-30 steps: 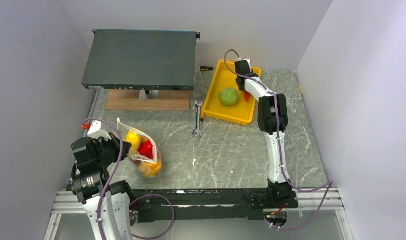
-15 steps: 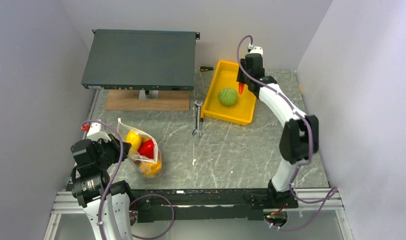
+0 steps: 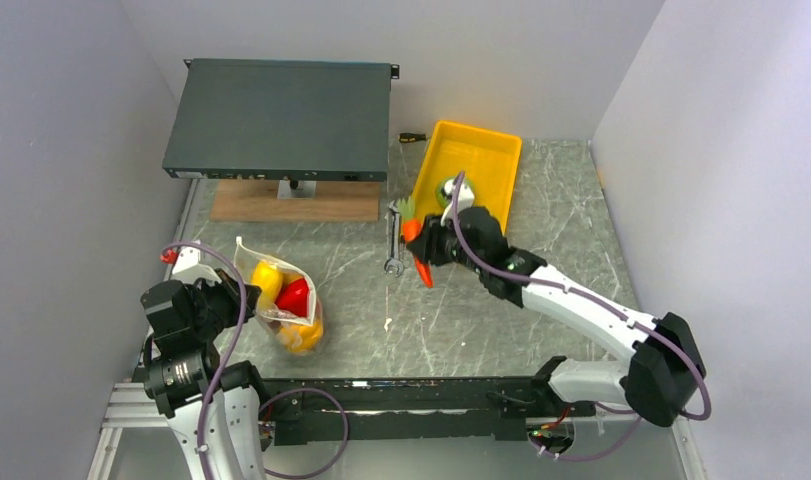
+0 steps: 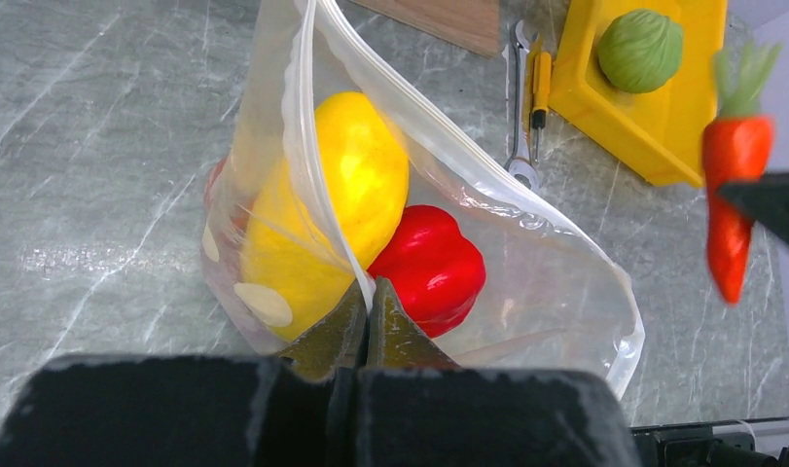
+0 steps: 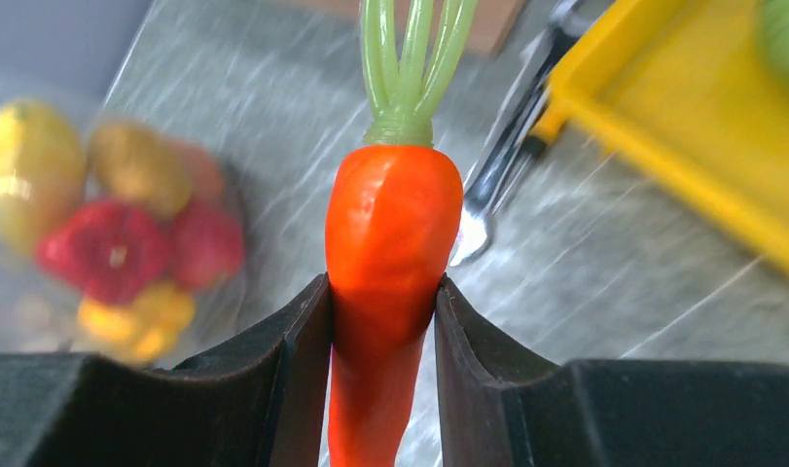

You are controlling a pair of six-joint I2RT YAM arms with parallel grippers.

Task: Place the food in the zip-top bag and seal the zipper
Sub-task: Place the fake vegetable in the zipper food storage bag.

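Carrot (image 3: pixel 417 247): orange body, green leafy top, clamped at mid-body between the right fingers (image 5: pixel 293 350). One finger presses each side, with the stalks sticking out past the tips. It hangs in the air over the counter (image 3: pixel 501 300), just beside the wrench (image 3: pixel 393 240), off the near left corner of the yellow tray (image 3: pixel 481 150) and well apart from the bag.

Zip-top bag (image 4: pixel 526 263): clear, held up by the left gripper at the near left, with its mouth gaping toward the carrot. The left fingers (image 4: pixel 327 336) are closed tight, pinching the bag's near lip at the zipper (image 4: pixel 298 146). The far lip arcs away, so the zipper strips are apart.

Inside the bag are a yellow pepper (image 4: pixel 351 195) and a red pepper (image 4: pixel 429 268) touching each other. The top view also shows an orange piece (image 3: pixel 303 337) at the bag's bottom end.

A green cabbage (image 4: pixel 640 49) sits in the tray.

At the back left, a dark flat box (image 3: pixel 281 118) rests on a metal stand above a wooden board (image 3: pixel 291 205). A small screwdriver (image 3: pixel 411 137) lies between the box and the tray.
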